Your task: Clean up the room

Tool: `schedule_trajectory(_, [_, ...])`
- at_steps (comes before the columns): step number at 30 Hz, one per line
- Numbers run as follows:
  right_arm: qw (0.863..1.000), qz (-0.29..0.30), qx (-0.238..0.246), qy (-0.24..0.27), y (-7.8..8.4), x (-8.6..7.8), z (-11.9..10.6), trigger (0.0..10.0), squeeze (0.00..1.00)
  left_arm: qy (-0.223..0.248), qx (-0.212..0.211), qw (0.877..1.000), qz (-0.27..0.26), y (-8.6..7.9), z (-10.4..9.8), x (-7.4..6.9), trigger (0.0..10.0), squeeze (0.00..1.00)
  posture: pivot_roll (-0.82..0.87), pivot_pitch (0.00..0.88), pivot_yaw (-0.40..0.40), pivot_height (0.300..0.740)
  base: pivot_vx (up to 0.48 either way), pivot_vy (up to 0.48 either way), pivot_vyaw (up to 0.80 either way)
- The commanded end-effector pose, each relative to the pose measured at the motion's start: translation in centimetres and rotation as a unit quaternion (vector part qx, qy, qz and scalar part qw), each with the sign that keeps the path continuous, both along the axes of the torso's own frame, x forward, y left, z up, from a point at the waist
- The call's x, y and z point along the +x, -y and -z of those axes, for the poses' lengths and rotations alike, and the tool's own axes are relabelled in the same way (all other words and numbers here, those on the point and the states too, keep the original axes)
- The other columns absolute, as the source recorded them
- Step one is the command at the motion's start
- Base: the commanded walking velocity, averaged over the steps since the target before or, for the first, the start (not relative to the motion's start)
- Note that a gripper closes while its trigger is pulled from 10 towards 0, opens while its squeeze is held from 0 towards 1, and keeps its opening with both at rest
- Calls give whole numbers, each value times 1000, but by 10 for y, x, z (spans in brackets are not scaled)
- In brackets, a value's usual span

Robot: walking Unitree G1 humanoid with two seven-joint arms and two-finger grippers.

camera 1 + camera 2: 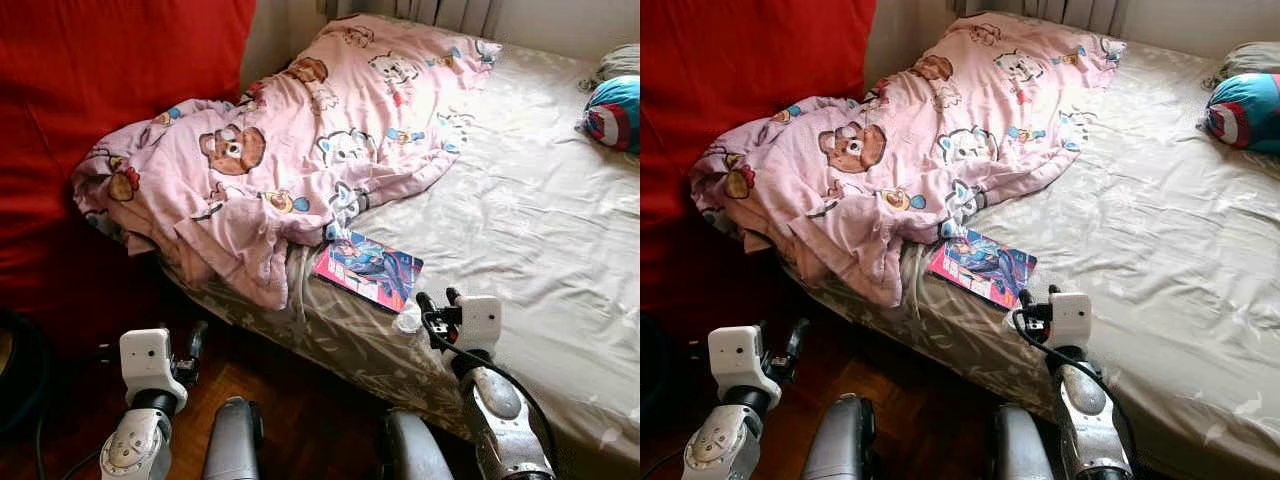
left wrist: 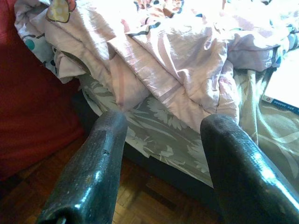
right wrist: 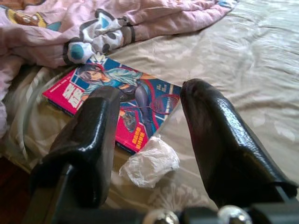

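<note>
From the head, the bed lies wide and bare on the right side; a pink duvet spills over its left edge, and a comic book lies near the front edge. The right wrist view adds a crumpled wrapper touching the book, before the right gripper, fingers apart. In the left wrist view, the left gripper gapes toward the overhanging duvet, above wooden floor.

Glossy book (crumpled tissue), cloth blanket
</note>
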State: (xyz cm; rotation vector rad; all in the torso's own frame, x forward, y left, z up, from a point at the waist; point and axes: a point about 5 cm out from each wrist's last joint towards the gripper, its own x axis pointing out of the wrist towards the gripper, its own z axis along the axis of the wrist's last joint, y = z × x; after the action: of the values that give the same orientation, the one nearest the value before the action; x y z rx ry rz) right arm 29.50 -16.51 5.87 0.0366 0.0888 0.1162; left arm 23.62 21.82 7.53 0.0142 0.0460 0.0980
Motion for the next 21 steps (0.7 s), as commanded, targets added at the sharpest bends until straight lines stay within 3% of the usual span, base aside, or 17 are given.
schedule_trajectory(1, [1000,-7,-3,-10,-1,-2,5,10000,0,-12,-2,1000,1,-1,4,-1,10000,0,32,184,-42,594,259,0,0])
schedule_trajectory(5, [1000,7,2,-16,1,-5,8,10000,0,-15,-5,1000,-9,-3,5,-6,10000,0,41,168,-35,594,271,0,0])
schedule_trajectory(10, [1000,-25,-12,-12,-8,-9,10,10000,0,-14,-1,1000,4,-1,4,-8,10000,0,35,148,-28,594,289,0,0])
schedule_trajectory(21, [1000,-16,-13,-16,-8,-8,11,10000,0,-11,0,1000,3,-1,2,-5,10000,0,39,177,-25,594,300,0,0])
